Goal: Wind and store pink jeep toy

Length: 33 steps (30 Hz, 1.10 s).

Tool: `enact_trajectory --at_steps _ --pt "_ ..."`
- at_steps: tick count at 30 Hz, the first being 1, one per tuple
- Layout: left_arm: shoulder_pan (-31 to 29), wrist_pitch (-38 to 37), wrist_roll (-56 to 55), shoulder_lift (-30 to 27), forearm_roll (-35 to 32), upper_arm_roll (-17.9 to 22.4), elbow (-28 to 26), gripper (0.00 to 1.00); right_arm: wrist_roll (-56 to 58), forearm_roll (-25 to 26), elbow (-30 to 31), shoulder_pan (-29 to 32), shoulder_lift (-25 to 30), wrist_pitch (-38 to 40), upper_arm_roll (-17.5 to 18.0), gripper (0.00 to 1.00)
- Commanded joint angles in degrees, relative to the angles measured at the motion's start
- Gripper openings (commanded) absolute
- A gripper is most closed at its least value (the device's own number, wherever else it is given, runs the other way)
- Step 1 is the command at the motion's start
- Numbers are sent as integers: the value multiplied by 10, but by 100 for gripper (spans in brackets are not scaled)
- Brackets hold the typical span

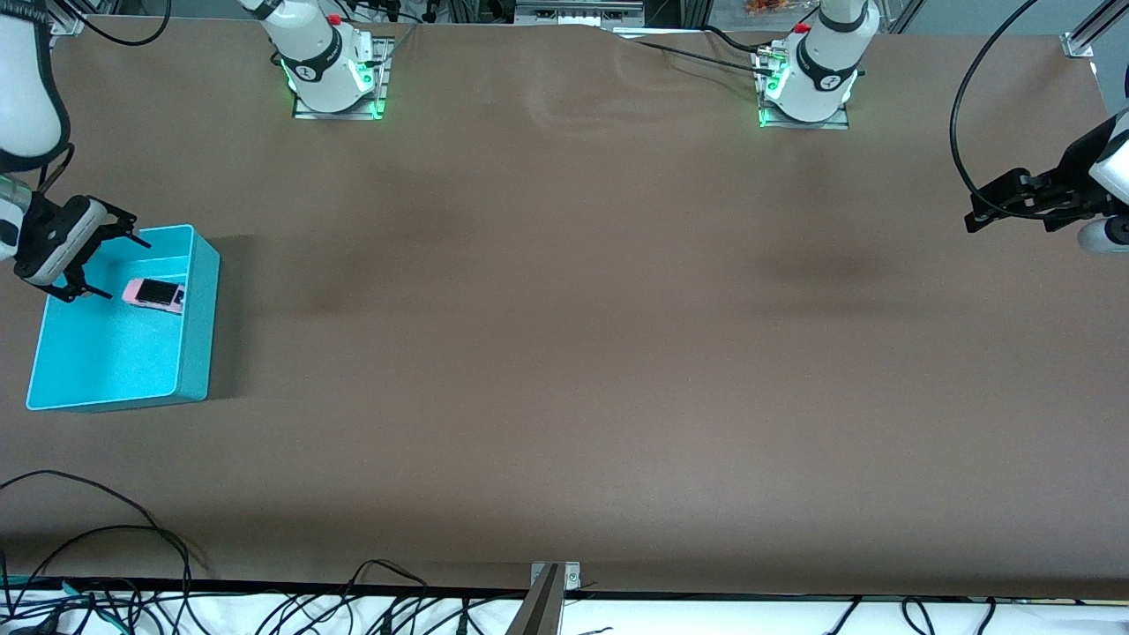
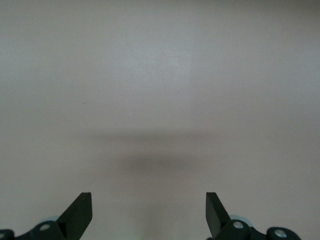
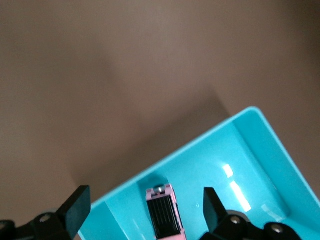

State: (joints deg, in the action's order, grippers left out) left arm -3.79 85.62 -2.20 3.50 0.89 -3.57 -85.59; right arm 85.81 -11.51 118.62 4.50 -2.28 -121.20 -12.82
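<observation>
Wide brown table [image 1: 564,353] lies bare across its middle, so a gripper passes freely there. At the right arm's end stands the teal bin [image 1: 198,309], its walls the only barrier on the surface. The right gripper [image 1: 110,265] hangs over the bin, jaws spread, above the pink jeep toy [image 1: 154,294] inside. The left gripper [image 1: 975,216] waits, jaws apart, over bare table at the left arm's end.

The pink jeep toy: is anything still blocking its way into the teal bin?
Nothing visible. The pink jeep toy already lies inside the teal bin, and the right tool hangs open over it, holding nothing.
</observation>
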Motion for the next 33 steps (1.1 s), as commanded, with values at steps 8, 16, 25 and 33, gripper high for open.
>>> enact_trajectory --at_steps 8,16,25,33 --pt "-1 -11 -6 5 -13 -3 15 100 -302 -3 -85 4 49 138 64 100" --pt "-1 -11 -6 5 -13 -3 15 100 -534 19 -155 -18 49 201 67 100" --pt "0 -11 -6 5 -13 -3 15 100 -734 90 -247 -69 48 285 66 100" --pt "0 -11 -6 5 -13 -3 15 100 -798 125 -284 -87 44 330 69 100"
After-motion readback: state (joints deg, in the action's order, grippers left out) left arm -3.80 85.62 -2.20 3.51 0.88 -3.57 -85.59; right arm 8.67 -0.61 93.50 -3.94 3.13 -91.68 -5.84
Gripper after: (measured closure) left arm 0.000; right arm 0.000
